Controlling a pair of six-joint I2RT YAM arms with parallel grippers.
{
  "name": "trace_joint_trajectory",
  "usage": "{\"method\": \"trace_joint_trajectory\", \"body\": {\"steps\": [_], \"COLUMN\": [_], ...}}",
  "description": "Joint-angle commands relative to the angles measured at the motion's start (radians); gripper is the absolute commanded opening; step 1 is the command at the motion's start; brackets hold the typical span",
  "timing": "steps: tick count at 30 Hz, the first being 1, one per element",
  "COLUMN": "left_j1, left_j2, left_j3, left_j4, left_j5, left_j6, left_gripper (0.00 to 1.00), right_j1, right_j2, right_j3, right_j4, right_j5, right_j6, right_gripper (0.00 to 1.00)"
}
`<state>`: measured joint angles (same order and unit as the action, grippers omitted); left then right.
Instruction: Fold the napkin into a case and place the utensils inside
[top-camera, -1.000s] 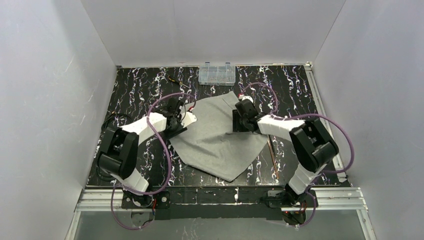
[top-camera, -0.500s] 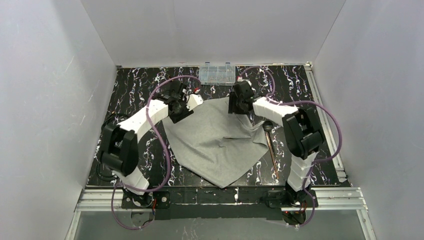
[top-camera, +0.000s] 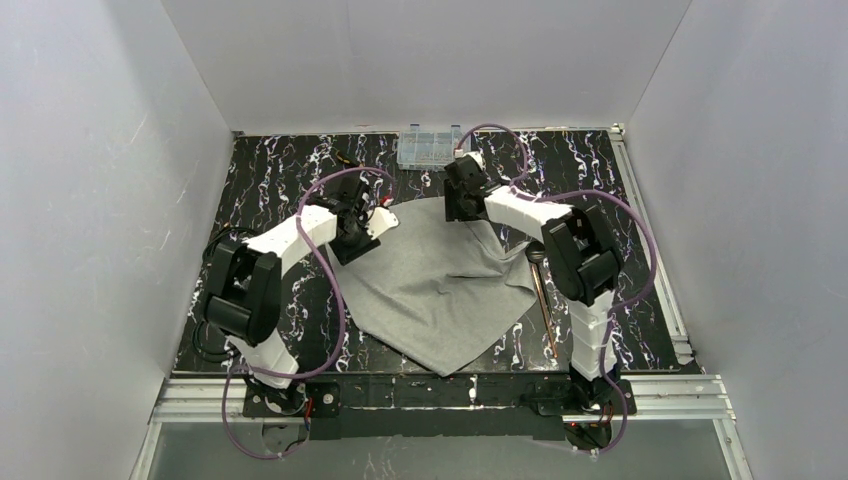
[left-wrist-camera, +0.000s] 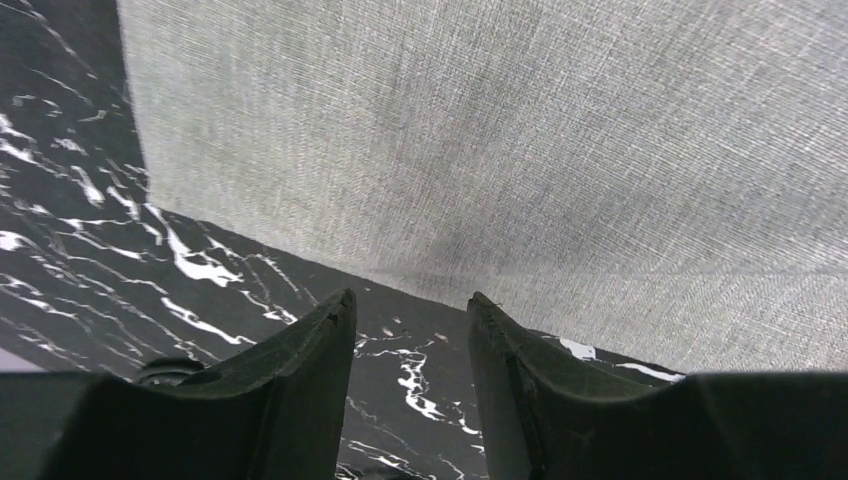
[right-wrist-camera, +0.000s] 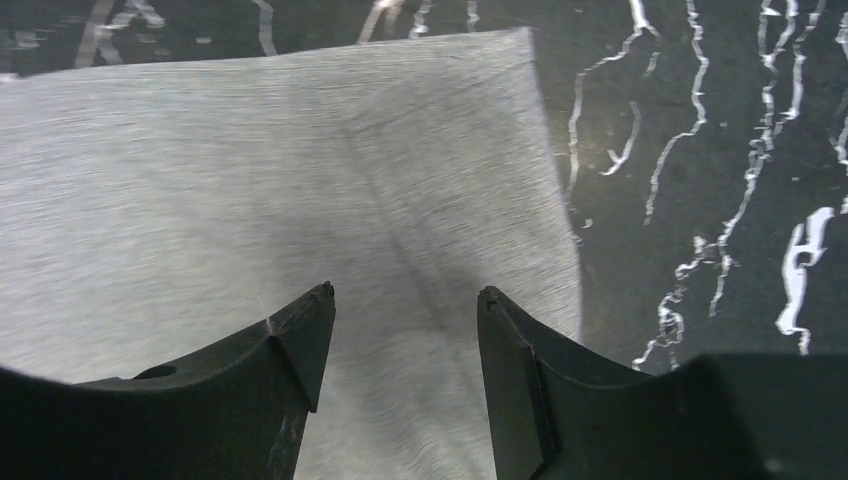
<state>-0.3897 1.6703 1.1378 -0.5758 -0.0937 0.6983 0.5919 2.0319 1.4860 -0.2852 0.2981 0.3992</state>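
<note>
Both my grippers now hang at the far side of the napkin (top-camera: 440, 285), where a second ago they were lower down over it. My left gripper (left-wrist-camera: 410, 300) is partly open and empty, over bare table (top-camera: 270, 170) just beside the cloth's left edge. My right gripper (right-wrist-camera: 405, 290) has opened a little wider and holds nothing; it hovers over the far right corner.

With that shift the cloth has slid left and lies spread, with one crease across its middle. The utensils (top-camera: 541, 290) have come out from under its right side, the dark spoon head showing at the cloth's edge. I judge the folding has not begun: no layer is turned over yet, so this looks like straightening before the first fold.

A clear box (top-camera: 433, 146) sits just past the far edge, close to my right gripper, and could be knocked. The utensils lie so close to the cloth that a pulled fold might drag them.
</note>
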Motion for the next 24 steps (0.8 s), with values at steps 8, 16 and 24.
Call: {"method": "trace_joint_trajectory", "body": {"steps": [8,16,24], "left_j1": [0.025,0.039,0.048], "left_j2": [0.138,0.214,0.163], "left_j3": [0.025,0.047,0.016], "left_j4": [0.081,0.116,0.171], "left_j5": [-0.029,-0.101,-0.099], "left_j6": [-0.027,-0.004,0.022], "left_gripper": [0.37,0.34,0.33], "right_j1": [-0.013,-0.052,-0.049], "right_j2": [0.135,0.143,0.111], "right_j3": [0.154,0.176,0.179], "right_j4": [-0.06,-0.068,-0.014], "right_j5": [0.175,0.143,0.119], "right_j6": [-0.077,-0.032,-0.053], "right_gripper": [0.46,0.25,0.57]}}
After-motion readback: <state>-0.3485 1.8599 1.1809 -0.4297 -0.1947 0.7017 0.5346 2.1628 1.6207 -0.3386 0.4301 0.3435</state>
